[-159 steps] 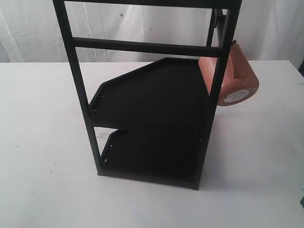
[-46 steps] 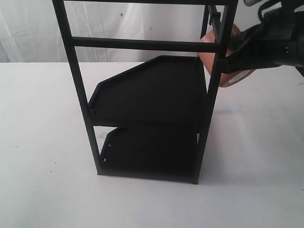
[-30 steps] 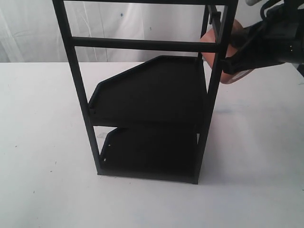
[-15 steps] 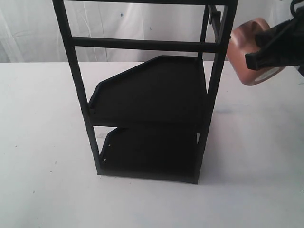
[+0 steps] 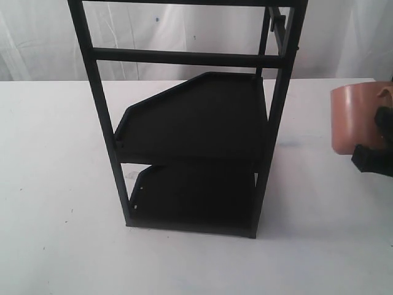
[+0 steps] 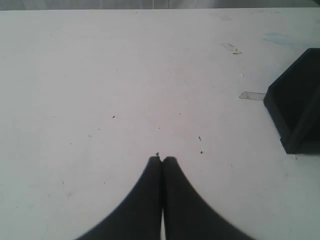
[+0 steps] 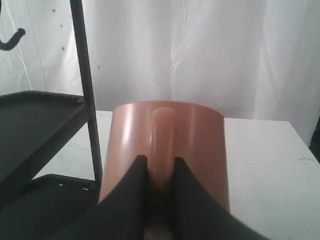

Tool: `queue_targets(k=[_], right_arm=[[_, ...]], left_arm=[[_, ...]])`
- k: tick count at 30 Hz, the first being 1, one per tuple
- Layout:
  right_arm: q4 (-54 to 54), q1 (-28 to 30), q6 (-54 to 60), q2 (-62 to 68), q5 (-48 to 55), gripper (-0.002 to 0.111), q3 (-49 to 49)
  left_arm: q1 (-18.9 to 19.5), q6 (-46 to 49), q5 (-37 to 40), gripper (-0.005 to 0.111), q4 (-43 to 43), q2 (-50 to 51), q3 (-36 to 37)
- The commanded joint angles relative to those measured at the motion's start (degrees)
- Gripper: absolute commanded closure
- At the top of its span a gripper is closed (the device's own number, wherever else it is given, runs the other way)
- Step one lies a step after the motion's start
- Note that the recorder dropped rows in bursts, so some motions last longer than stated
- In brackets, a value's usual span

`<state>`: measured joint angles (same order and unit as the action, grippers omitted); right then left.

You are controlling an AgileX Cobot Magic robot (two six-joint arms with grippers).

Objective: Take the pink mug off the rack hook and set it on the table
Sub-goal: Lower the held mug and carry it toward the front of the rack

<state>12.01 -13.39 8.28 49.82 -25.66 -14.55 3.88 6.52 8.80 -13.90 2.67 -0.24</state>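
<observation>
Near the table's right edge: the pink mug [image 5: 353, 117] hangs clear of the rack [image 5: 101, 110], well apart from its right-hand post. Hook step judged done. The rack hook [image 7: 11, 41] stands bare at the upper post, nothing on it.

Right pincer [image 7: 160, 167]: clamped on the mug's handle [image 7: 160, 132], one finger on each side of the loop. The mug's wall faces the wrist camera and the body reads upright. Mouth-up or base-up: cannot tell, since neither the inside nor a sticker shows. In the exterior view only a dark part of this pincer shows, low beside the mug and cut off by the frame.

Left pincer [image 6: 161, 161]: fingers pressed together with nothing between them, hovering over bare table [image 5: 55, 184] near a corner of the rack's base. Not engaged.

Step in hand (judgement): carry and lowering; set-down not confirmed. The mug's underside is still well clear of the table.

Next move calls for a straight, level descent until the underside seats flat. Then release and back out along the handle without nudging the mug. Watch the closeness to the right edge; place it inward if anything.
</observation>
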Motion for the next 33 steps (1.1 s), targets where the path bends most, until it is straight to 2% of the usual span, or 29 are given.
queue_targets(k=[1,4,8,19,26,29,33], right_arm=[[-9.92,-1.88,-5.61,0.36,-5.11,0.108,1.72],[-21.18,-2.89,-10.55,2.29,-5.25,0.108,1.72],[-25.10,-2.89,-21.07,3.93,-0.98,0.108,1.72],[-49.97,-2.89,-44.93,4.38,0.28,0.108,2.01],[-51.23,-2.89,-50.89,-1.71,9.84,0.108,2.01],[-53.09,-3.60,-58.39,-5.67,13.54,0.108,2.64],[-65.35,-5.11,-70.49,-10.45,10.67,0.108,5.28]], left_arm=[[0.03,-0.13,-0.18,0.107,-0.16,0.26,0.24],[0.03,-0.13,-0.18,0.107,-0.16,0.26,0.24],[0.03,-0.13,-0.18,0.107,-0.16,0.26,0.24],[0.03,-0.13,-0.18,0.107,-0.16,0.26,0.24],[0.03,-0.13,-0.18,0.107,-0.16,0.26,0.24],[0.03,-0.13,-0.18,0.107,-0.16,0.26,0.24],[0.03,-0.13,-0.18,0.107,-0.16,0.26,0.24]])
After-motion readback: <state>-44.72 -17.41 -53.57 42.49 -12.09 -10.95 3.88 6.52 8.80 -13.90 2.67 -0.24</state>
